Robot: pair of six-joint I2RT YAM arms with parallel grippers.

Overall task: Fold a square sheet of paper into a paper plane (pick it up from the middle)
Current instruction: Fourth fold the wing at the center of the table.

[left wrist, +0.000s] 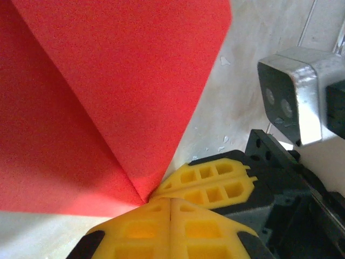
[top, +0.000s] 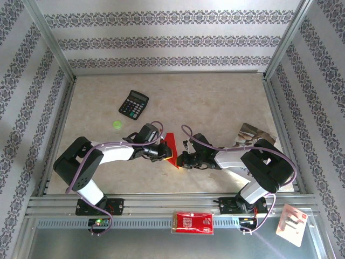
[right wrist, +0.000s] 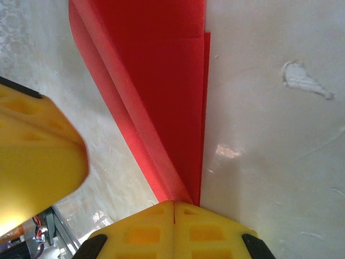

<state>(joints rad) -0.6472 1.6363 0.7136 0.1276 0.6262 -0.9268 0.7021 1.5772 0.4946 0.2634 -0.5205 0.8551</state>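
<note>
Red paper, already creased into a long pointed dart, lies on the counter between the two arms. This paper plane (top: 171,144) has its long axis running near to far, with the sharp tip at the near end and the wide end fanning out toward the far side.

Only the right pincer is at that tip; the left is raised a little away from it. The left pincer (top: 163,155) comes in from the left and the right pincer (top: 182,160) from the right, and the right one is nearer. Any next fold probably has to work away from the tip along that axis.

From the left wrist, the left pincer (left wrist: 170,208) has its yellow pads pressed together with no gap. The red folds (left wrist: 108,97) converge just below its fingertips, not touching them. The right wrist shows that the right pincer (right wrist: 173,204) is also closed tight and the dart (right wrist: 156,81) stretches straight away from it.

It is hard to make out whether the right pincer pinches the tip or merely presses down on it, because the tip vanishes at the pads. The arms also cover the plane's near edges from above.
</note>
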